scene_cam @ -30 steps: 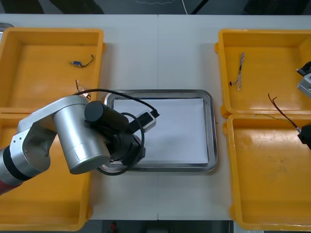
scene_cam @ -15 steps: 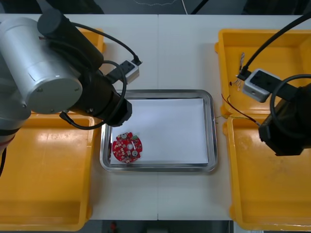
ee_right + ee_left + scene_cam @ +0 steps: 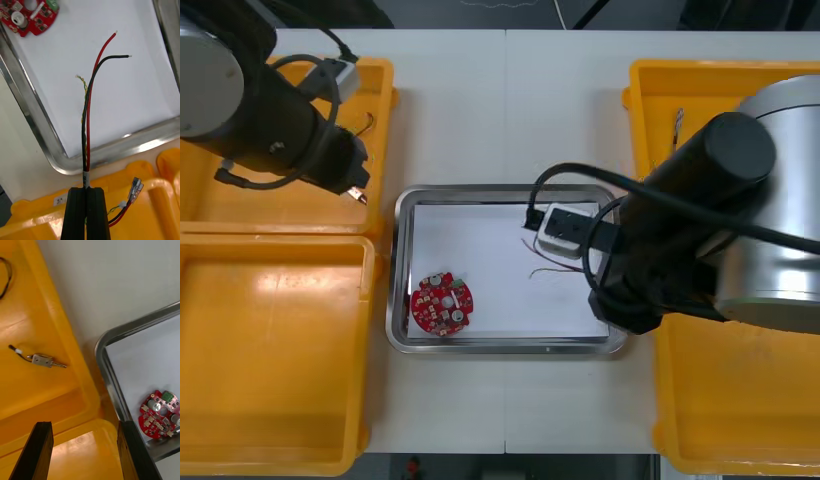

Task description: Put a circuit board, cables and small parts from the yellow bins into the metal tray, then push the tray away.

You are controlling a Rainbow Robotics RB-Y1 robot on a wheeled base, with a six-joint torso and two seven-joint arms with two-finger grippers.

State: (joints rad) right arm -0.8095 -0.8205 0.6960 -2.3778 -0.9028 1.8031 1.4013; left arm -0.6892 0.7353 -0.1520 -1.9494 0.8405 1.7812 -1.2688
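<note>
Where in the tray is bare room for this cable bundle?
Bare floor: between the circuit board and the metal tray's far rim, and mid-tray between board and the cable bundle's ends. Crowded: the board's near-left corner and the right side under the right gripper. Open, the left gripper hangs over the left bins.

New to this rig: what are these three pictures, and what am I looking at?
This is a two-armed robot at a light table. The wide picture looks down from above the arms; each upright one comes from a wrist camera. At both sides stand yellow bins, between them a metal tray, white inside. A round red circuit board lies in the tray. The right gripper is shut on a bundle of cables, red, black and a thin twisted one, their free ends over the tray. The left gripper is open and empty above the left bins; a small metal part lies in a left bin.
</note>
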